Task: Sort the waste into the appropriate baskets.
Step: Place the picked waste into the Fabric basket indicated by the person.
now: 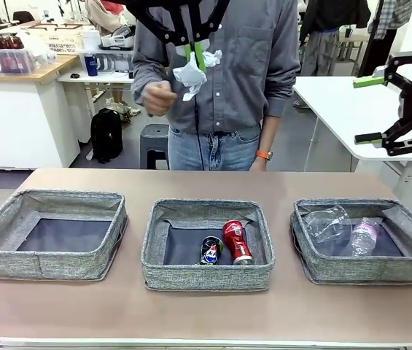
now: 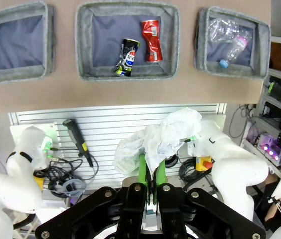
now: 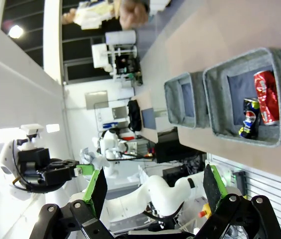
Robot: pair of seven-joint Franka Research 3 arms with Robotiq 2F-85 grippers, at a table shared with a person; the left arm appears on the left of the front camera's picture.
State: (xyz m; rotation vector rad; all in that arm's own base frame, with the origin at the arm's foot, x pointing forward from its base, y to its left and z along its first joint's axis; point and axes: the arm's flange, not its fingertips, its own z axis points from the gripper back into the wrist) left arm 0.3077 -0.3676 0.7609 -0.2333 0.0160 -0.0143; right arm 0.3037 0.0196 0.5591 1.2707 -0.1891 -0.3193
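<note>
Overhead, one crumpled white paper wad (image 1: 191, 74) is pinched between the left gripper (image 1: 199, 55) fingers, high above three grey baskets (image 1: 51, 235). Two cans lie in the middle basket (image 1: 207, 246): red can (image 1: 237, 242), dark blue can (image 1: 211, 250). One clear cup (image 1: 327, 222) and one small bottle (image 1: 363, 238) lie in the right basket (image 1: 367, 240). Right gripper (image 1: 367, 109) spread wide, empty.

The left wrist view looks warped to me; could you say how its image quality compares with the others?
Left wrist view: wide-angle bending curves the baskets, yet the paper wad is sharp. Front view: even, soft light, straight lines. Right wrist view: rolled sideways, a bright ceiling lamp glaring at upper left.
</note>
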